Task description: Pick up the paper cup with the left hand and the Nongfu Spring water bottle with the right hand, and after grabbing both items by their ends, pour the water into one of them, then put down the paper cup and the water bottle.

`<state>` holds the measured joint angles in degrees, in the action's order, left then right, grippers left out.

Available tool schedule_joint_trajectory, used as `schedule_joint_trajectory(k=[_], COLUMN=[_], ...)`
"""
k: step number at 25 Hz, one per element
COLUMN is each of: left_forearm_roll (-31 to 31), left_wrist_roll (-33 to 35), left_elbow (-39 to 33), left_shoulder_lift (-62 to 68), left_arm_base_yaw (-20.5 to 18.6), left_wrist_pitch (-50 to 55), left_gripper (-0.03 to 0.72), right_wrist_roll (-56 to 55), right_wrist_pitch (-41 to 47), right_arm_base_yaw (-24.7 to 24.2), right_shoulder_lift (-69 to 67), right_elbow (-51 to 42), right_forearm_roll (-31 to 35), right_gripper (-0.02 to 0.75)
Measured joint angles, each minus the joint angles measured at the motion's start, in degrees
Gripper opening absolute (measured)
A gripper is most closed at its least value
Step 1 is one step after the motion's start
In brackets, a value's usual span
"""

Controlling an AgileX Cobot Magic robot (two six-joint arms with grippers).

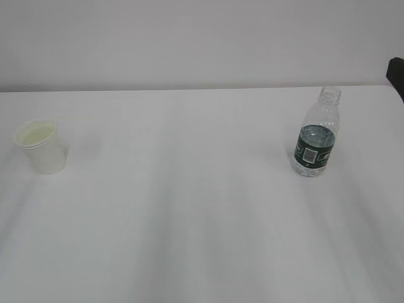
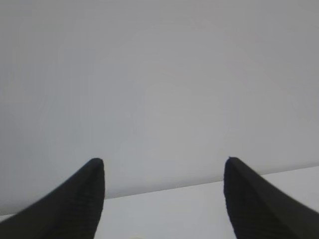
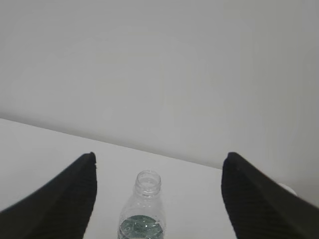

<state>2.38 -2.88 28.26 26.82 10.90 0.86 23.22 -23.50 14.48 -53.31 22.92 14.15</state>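
Observation:
The white paper cup (image 1: 41, 146) stands upright at the table's left side, its pale inside showing. The clear Nongfu Spring water bottle (image 1: 317, 132) with its dark green label stands uncapped at the right and holds water (image 3: 141, 226). Only a bit of my right gripper shows in the exterior view. In the right wrist view my right gripper (image 3: 160, 154) is open. The bottle's neck (image 3: 148, 181) rises in the gap between the two black fingers, apart from both. In the left wrist view my left gripper (image 2: 163, 160) is open with only table, wall and a sliver of the cup's rim between its fingers. The rest of the cup does not show there.
The white table (image 1: 189, 221) meets a plain grey wall at its far edge (image 1: 189, 88). A dark bit of my right gripper pokes in at the exterior view's right edge. A small pale shape (image 3: 286, 189) lies beyond my right gripper's right finger.

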Motion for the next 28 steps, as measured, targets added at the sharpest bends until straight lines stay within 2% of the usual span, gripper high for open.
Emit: schedule_joint_trajectory(k=[19,28], left_forearm_roll=[-0.2,-0.2], left_wrist_roll=[0.0,0.0], left_elbow=[8.4,9.4], left_shoulder_lift=[-8.1,-13.0], left_arm_base_yaw=[0.0,0.0], left_wrist_pitch=[27.7,35.1], left_gripper=[0.535,0.53], right_wrist_roll=[1.1,1.3], right_wrist_pitch=[21.0,30.8], right_arm_base_yaw=[0.0,0.0], right_shoulder_lift=[16.2,21.9], right_elbow=[-0.1,-0.1], right_forearm_roll=[0.0,0.0], right_gripper=[0.593,0.593])
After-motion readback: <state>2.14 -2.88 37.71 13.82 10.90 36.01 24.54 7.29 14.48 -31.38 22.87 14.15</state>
